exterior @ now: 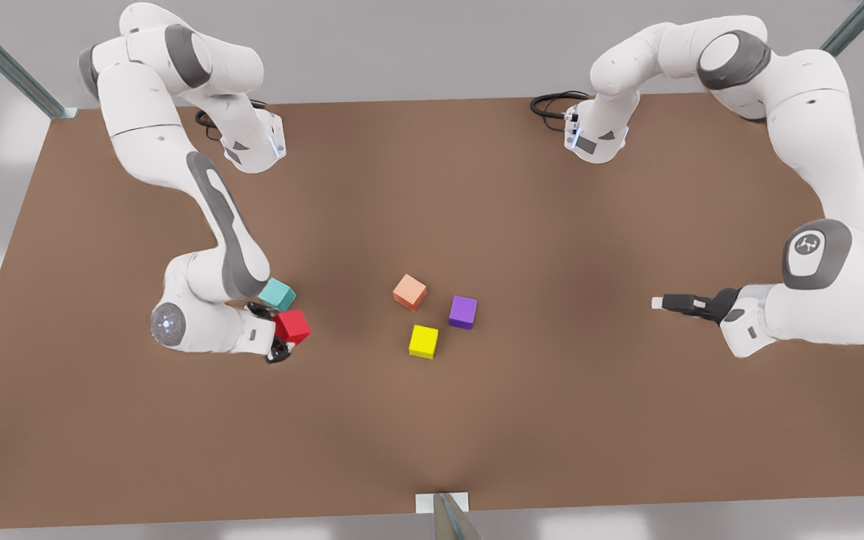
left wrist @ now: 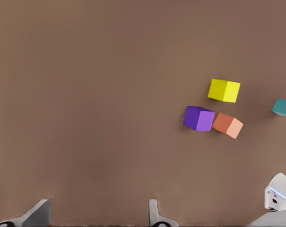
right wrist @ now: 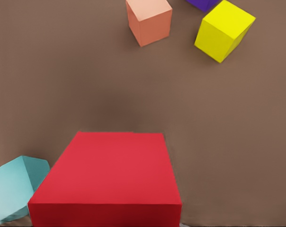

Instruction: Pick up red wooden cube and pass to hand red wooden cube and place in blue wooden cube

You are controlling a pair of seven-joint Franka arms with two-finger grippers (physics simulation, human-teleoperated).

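The right gripper (exterior: 282, 339), at the front view's left, is clamped on the red wooden cube (exterior: 292, 326), with dark fingers showing on either side of it. The right wrist view has the cube's red face (right wrist: 110, 179) close up, which marks this arm as the right one. The cube looks lifted a little off the bench (exterior: 432, 435), though its height is hard to judge. The blue wooden cube (exterior: 277, 294), teal in colour, sits just beside the red one on its far side, partly tucked behind the arm's forearm, and the same pairing shows in the right wrist view (right wrist: 15, 194).

The left gripper (exterior: 664, 303), at the front view's right, waits well apart from the cubes with nothing between its fingers. In the left wrist view its fingertips (left wrist: 154, 215) stand apart over bare bench.

Between the 2 arms, near the bench's middle, lie 3 other cubes: a salmon-orange cube (exterior: 409, 292), a purple cube (exterior: 463, 311) and a yellow cube (exterior: 424, 341), close together but not touching.

As for progress, the pick looks done. The pass to the right gripper looks done too, and the placing at the blue wooden cube is left to do.
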